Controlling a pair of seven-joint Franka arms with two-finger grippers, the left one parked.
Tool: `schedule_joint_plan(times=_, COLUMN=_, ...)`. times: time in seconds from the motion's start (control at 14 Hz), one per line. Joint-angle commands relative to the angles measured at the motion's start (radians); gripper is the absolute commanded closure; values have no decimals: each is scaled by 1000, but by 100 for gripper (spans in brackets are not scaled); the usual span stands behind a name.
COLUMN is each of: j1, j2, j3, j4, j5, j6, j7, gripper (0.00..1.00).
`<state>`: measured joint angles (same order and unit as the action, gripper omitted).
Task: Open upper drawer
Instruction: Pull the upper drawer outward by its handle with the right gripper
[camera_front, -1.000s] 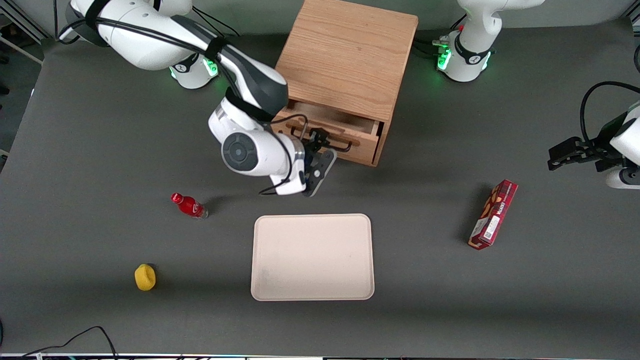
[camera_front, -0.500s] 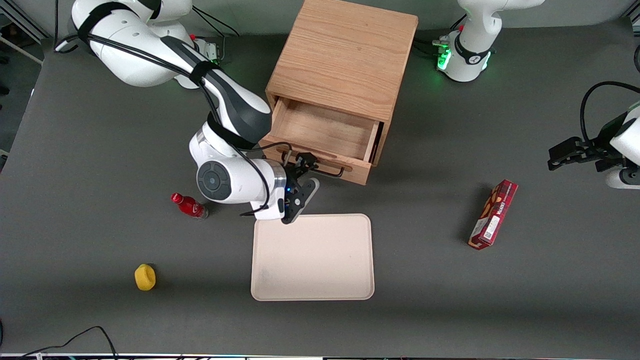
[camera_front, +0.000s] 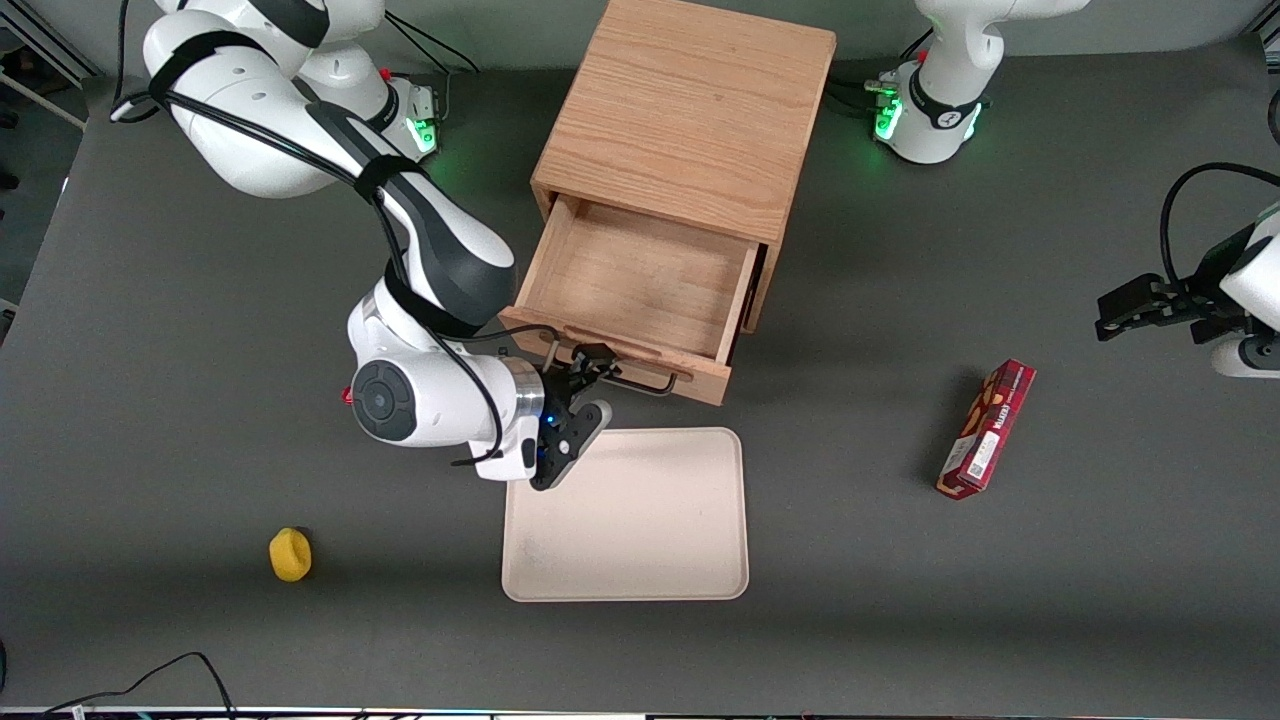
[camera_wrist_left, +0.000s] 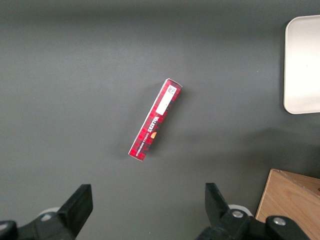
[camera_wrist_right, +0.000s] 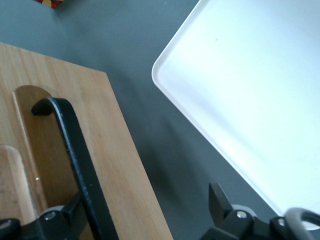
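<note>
The light oak cabinet (camera_front: 690, 110) stands at the back of the table. Its upper drawer (camera_front: 640, 285) is pulled far out toward the front camera and its bare wooden inside shows. The black wire handle (camera_front: 645, 382) runs along the drawer's front. My right gripper (camera_front: 585, 385) is at the handle's end toward the working arm, open, with the handle between its fingers. In the right wrist view the handle (camera_wrist_right: 75, 150) lies against one finger (camera_wrist_right: 70, 215) on the drawer front (camera_wrist_right: 117, 155), and the gripper (camera_wrist_right: 145, 200) stands wide open. The lower drawer is hidden.
A beige tray (camera_front: 625, 515) lies just in front of the drawer, under my wrist; it also shows in the right wrist view (camera_wrist_right: 260, 90). A red box (camera_front: 986, 430) lies toward the parked arm's end. A yellow object (camera_front: 290, 553) and a mostly hidden red bottle (camera_front: 346, 396) lie toward the working arm's end.
The upper drawer has slid steadily out of the cabinet toward the front camera. My gripper and wrist moved with the handle, now partly over the tray and covering the red bottle.
</note>
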<state>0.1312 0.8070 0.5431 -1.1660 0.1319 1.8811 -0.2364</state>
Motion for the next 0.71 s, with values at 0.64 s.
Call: schedule_joint_plan(times=0.64, j1=2, j2=81, j3=-98, j4=198, j5=-29, j6=-36, j7=-122, gripper=0)
